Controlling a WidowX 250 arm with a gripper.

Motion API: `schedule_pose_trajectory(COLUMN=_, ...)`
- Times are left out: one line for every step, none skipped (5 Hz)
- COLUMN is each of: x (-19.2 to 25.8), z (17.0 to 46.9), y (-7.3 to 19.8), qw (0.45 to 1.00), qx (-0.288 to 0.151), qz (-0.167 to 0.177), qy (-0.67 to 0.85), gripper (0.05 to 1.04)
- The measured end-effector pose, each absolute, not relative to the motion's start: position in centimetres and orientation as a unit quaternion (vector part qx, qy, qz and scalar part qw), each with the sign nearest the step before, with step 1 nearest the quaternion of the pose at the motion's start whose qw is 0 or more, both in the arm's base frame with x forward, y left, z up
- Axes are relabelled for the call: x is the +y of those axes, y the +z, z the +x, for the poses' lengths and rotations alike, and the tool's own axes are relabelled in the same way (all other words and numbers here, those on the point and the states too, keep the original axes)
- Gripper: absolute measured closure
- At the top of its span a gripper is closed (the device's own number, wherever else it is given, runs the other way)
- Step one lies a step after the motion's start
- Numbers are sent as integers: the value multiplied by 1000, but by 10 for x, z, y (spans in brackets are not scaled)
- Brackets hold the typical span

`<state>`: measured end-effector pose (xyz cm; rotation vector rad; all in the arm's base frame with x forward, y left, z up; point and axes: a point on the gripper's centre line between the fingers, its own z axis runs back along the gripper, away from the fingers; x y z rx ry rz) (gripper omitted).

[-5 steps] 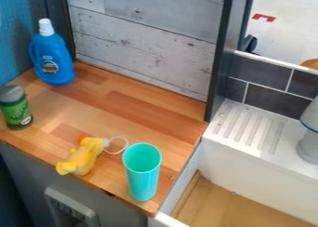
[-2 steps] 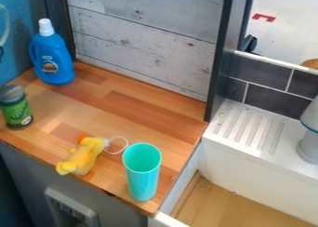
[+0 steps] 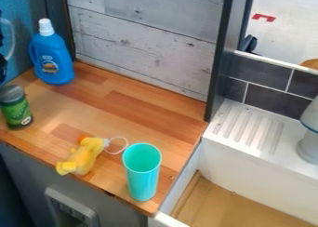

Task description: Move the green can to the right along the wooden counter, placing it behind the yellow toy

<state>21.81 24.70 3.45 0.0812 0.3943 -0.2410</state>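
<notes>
A black part of the arm (image 3: 3,58) with a pale looped cable stands at the upper left edge, left of the blue bottle (image 3: 52,58) and above the green jar (image 3: 16,113). The bottle has a white cap and is upright at the counter's back corner. The jar has a grey lid. Near the front edge lies a yellow plush toy (image 3: 83,157) with an orange end and a thin white loop. Just right of it a turquoise cup (image 3: 142,179) is upright with its mouth up.
The wooden counter (image 3: 124,114) has a whitewashed plank wall (image 3: 149,44) behind it. To the right are a dark post (image 3: 218,58), a white sink (image 3: 261,172) with a ribbed drainboard, dark tiles (image 3: 267,100) and a grey-white fixture (image 3: 309,142) at the right edge.
The pale cable and black arm part have come in at the left edge, moving right and down. The bottle, jar, toy and cup have kept their places.
</notes>
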Motion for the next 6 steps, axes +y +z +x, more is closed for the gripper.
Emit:
schedule_pose_trajectory(x=223, z=234, y=27, qw=965, qx=181, qz=35, qy=-184, gripper=83)
schedule_pose_trajectory(x=203, z=250, y=41, qw=961, qx=132, qz=40, qy=-240, gripper=83)
schedule_pose_trajectory(x=186, z=264, y=42, qw=952, qx=105, qz=25, qy=-285, gripper=83)
schedule_pose_trajectory(x=174, z=274, y=46, qw=952, qx=80, qz=-4, qy=-295, gripper=83)
schedule_pose_trajectory(x=161, z=287, y=56, qw=952, qx=42, qz=-45, qy=-299, gripper=83)
schedule_pose_trajectory(x=147, z=290, y=57, qw=949, qx=20, qz=-85, qy=-302, gripper=83)
